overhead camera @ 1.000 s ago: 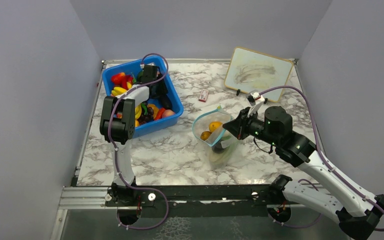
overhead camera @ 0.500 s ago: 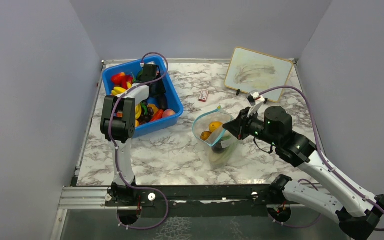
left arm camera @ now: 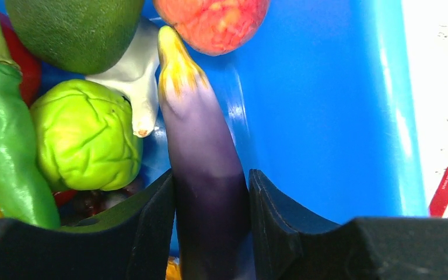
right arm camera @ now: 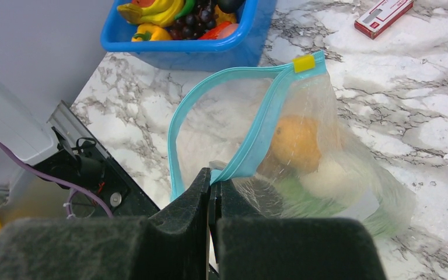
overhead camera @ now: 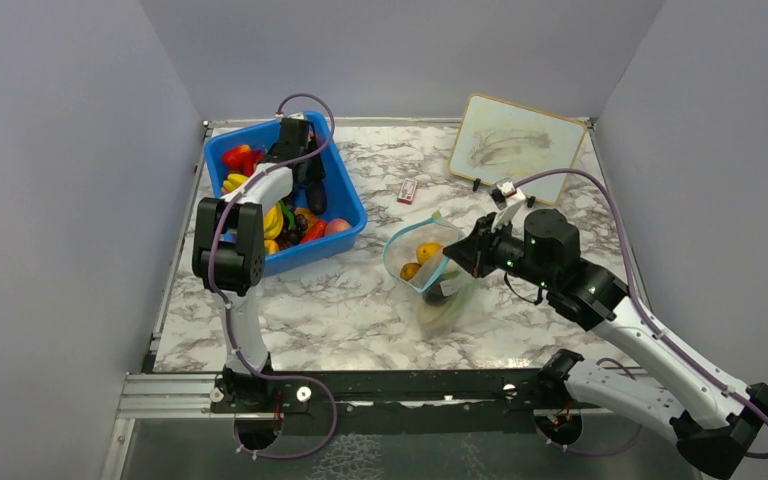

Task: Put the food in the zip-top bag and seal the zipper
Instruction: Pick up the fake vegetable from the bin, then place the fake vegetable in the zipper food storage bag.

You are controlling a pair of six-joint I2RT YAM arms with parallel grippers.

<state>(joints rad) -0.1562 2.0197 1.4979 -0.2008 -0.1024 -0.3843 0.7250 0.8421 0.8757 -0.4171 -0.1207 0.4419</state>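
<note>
- The eggplant [left arm camera: 201, 134], judged light, stiff and slippery, is clamped at its thick middle by the left gripper [left arm camera: 211, 181], inside the blue bin [left arm camera: 326, 116] at the far-left corner.
- The floppy zip-top bag [right arm camera: 303, 157], nearer the right edge, is pinched at its zipper [right arm camera: 256, 146] by the right gripper [right arm camera: 213, 186].

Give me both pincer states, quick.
Left pincer: closed on the eggplant.
Right pincer: closed on the zipper of the zip-top bag.
</note>
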